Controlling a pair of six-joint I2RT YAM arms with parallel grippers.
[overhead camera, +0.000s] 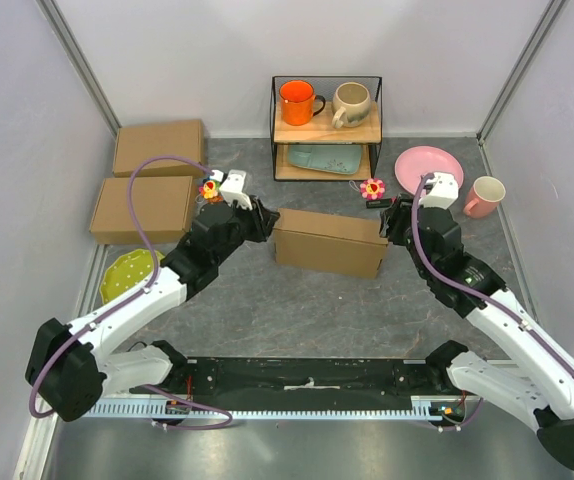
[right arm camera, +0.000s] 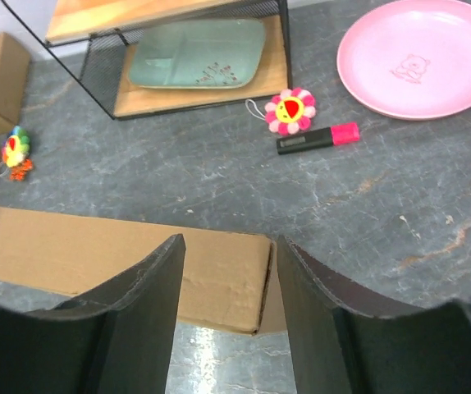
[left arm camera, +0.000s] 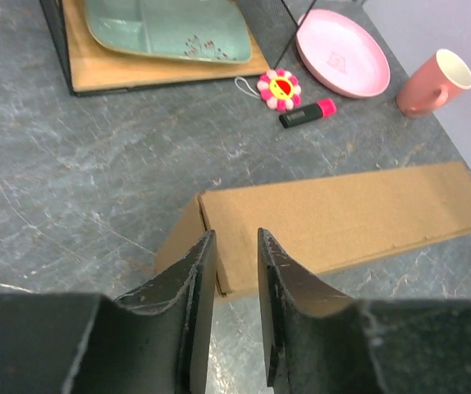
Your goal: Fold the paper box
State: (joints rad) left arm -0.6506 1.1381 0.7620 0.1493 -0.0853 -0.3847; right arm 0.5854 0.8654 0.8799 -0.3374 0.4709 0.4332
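The left pincer (left arm camera: 235, 238) fills the bottom of its own view, its two dark fingers (left arm camera: 193, 300) drawn close with only a narrow slit between them. Nothing I can make out is pinched in that slit. Just past its tips lies the left end of the paper box (left arm camera: 342, 213), and the end panel there slants slightly outward rather than sitting flush.

The right pincer (right arm camera: 229, 246) is spread wide. The box's right end lies just beyond and below its tips, and a dark seam runs down that end beside the right finger. I cannot tell whether the fingers touch the cardboard.

From above, the box (overhead camera: 329, 240) lies on the desk (overhead camera: 267, 310) between the two pincers. It is already a closed box standing on its long narrow side, with no loose sheet or raised flaps.

I judge the folding nearly complete: the walls are up and the lid is shut. What seems left is squaring and pressing in the two ends, where the slanted panel and the seam suggest the flaps are not fully seated.

Two other cardboard boxes (overhead camera: 152, 180) sit well off beyond the left pincer, apart from the work.
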